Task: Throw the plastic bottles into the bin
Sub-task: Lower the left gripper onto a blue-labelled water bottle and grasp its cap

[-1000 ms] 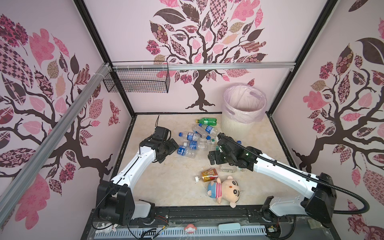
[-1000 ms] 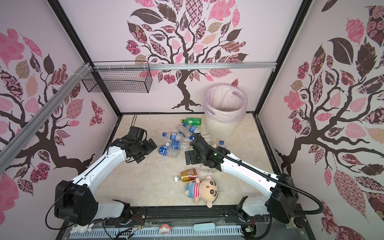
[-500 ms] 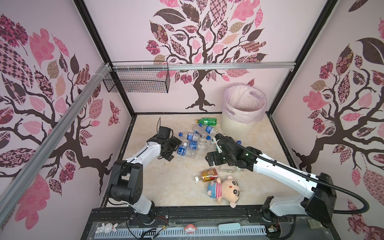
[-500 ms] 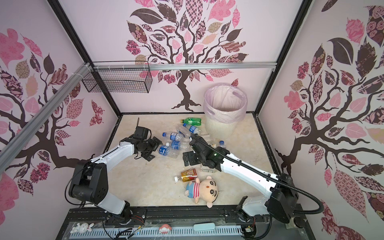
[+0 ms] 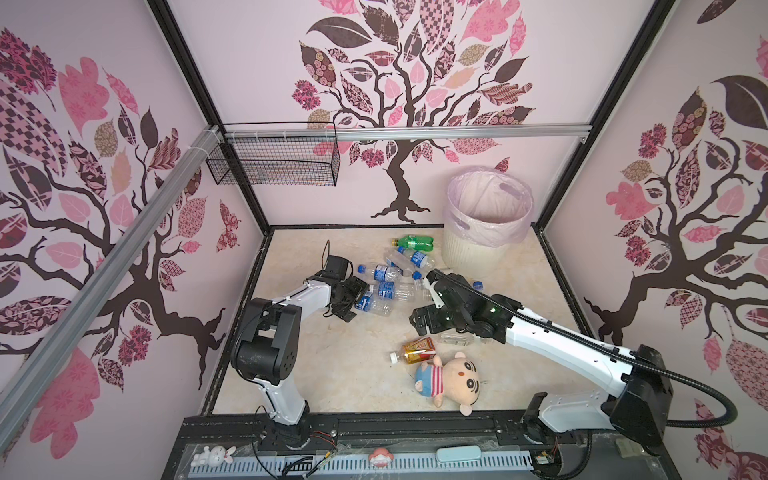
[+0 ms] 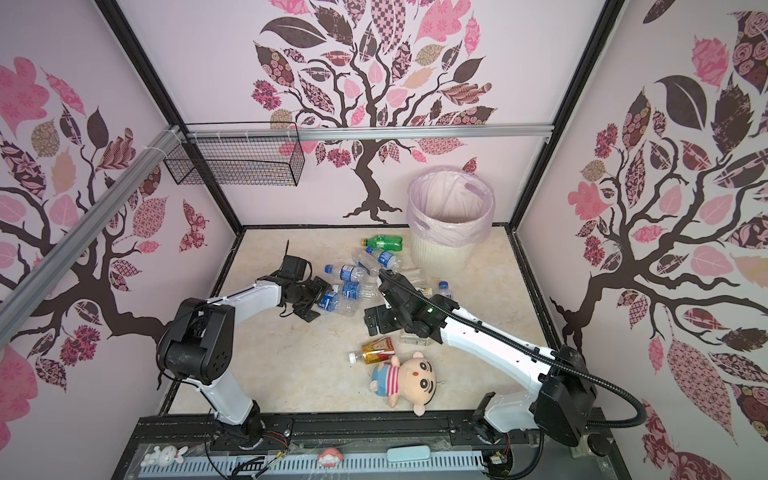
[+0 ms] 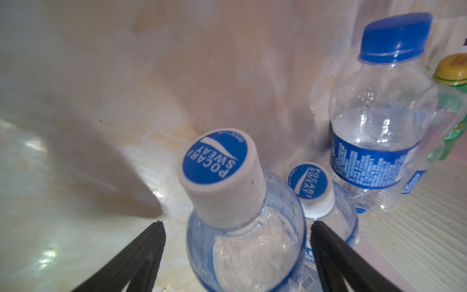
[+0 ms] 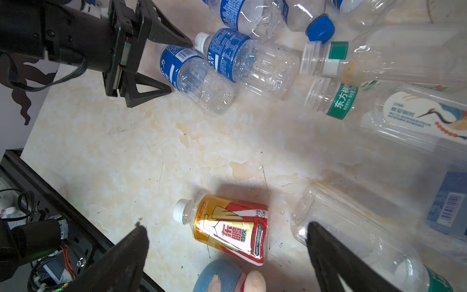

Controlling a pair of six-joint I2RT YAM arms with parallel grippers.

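Observation:
Several plastic bottles lie on the marble floor in both top views. My left gripper [image 5: 360, 301] [image 7: 237, 223] is open, its jaws on either side of a clear blue-labelled bottle [image 5: 372, 302] [image 7: 242, 227] with a white cap, near its neck. My right gripper [image 5: 419, 326] [image 8: 226, 226] hangs open above the amber bottle [image 5: 417, 349] [image 8: 230, 227] with the orange label, not touching it. The bin [image 5: 486, 253] [image 6: 440, 257], cream and ribbed with a pink bag, stands at the back right.
A plush doll [image 5: 449, 380] lies just in front of the amber bottle. A green bottle [image 5: 413, 242] rests beside the bin. More clear bottles [image 8: 353, 242] lie under the right arm. A black wire basket [image 5: 274, 166] hangs on the back left wall.
My left gripper has moved right, up to the pile, and now straddles the blue-labelled bottle. My right gripper has drifted slightly toward the amber bottle.

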